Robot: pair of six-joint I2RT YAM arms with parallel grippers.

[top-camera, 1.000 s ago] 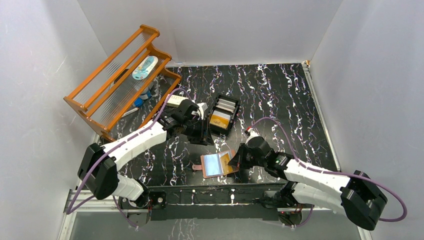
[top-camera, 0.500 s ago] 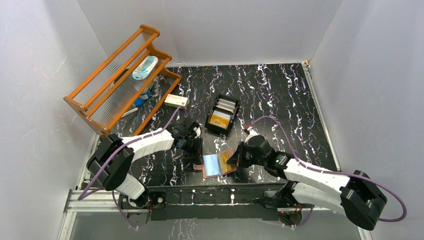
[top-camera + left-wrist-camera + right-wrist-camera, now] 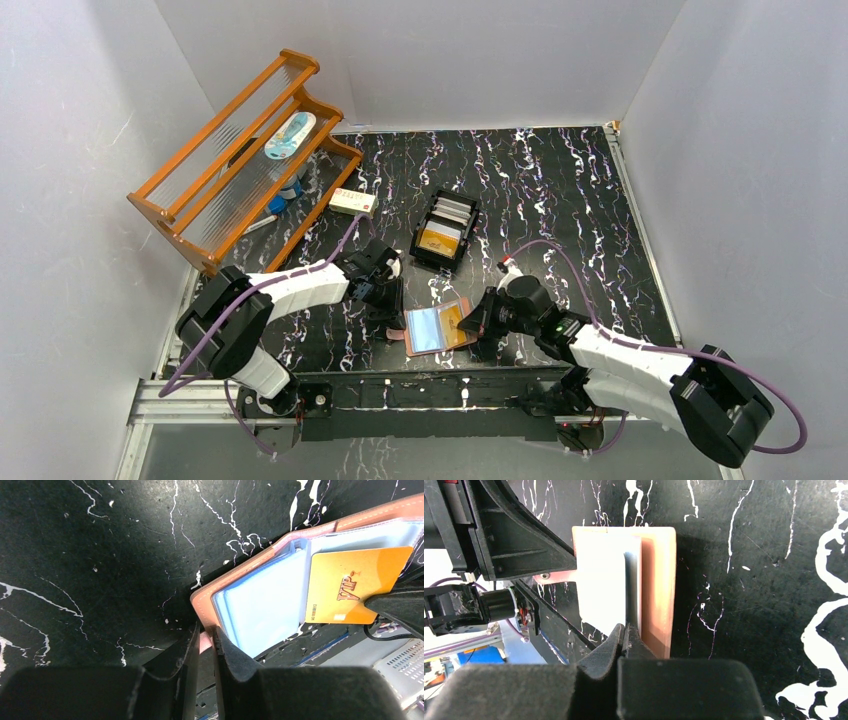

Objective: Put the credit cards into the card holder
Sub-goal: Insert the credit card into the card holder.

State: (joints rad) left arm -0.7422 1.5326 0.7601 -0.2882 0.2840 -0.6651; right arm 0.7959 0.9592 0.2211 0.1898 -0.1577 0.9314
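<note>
**Left gripper** (image 3: 205,636): the 2 fingers (image 3: 227,652) are clamped on the edge of the card holder (image 3: 260,612), beside its salmon snap tab. The card holder lies open on the black marbled table (image 3: 100,555), directly ahead of the fingertips. Its clear sleeves face up.

**Right gripper** (image 3: 626,630): the jaws are fully closed, pinching 1 gold card (image 3: 350,587) by its near edge.
- In the right wrist view the gold card (image 3: 631,580) is seen face-on, as a pale rectangle. It runs straight ahead from the fingertips, over the open card holder (image 3: 658,590).
- In the left wrist view the card overlaps the sleeve on the side far from the left gripper.
- Whether its leading edge is inside a sleeve cannot be told.

**Top view**:
- The left gripper (image 3: 385,305) and right gripper (image 3: 472,325) stand on opposite sides of the card holder (image 3: 428,330).
- Beyond both grippers, away from the arm bases, sits a black slotted tray (image 3: 425,224). It holds more cards: a gold one (image 3: 440,240) nearest, with silver ones (image 3: 452,210) behind it.
- Beyond the left gripper and to its left lies a small white-and-red box (image 3: 353,201).
- Farther out on the same side stands a wooden rack (image 3: 240,160).
</note>
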